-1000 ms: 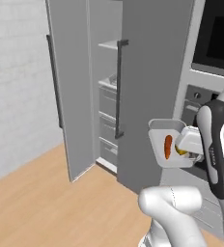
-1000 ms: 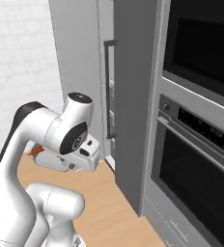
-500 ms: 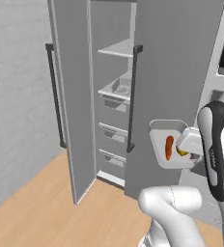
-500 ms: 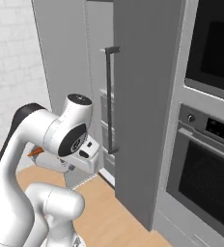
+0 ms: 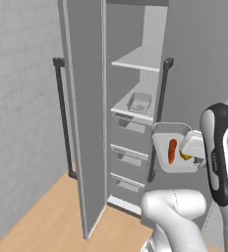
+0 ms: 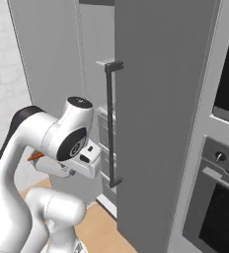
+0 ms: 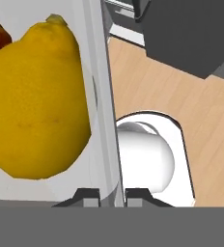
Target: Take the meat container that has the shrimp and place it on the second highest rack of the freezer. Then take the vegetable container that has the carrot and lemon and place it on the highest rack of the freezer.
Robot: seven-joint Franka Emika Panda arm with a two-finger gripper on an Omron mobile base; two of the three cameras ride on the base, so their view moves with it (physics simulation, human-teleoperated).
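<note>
Now nearer the open freezer (image 5: 135, 98), hand (image 7: 111, 195) still clenched on vegetable container (image 5: 174, 153), shelves partly visible

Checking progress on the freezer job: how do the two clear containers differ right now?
The vegetable container is held in the shut gripper, outside the freezer; the meat container rests on the second highest rack. The first shows carrot and lemon; the second's contents are unclear. Both are shallow clear tubs.

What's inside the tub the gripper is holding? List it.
The vegetable container, pinched at its wall by the gripper, holds a long orange carrot and a yellow lemon. The hand covers part of the lemon in the left base view.
</note>
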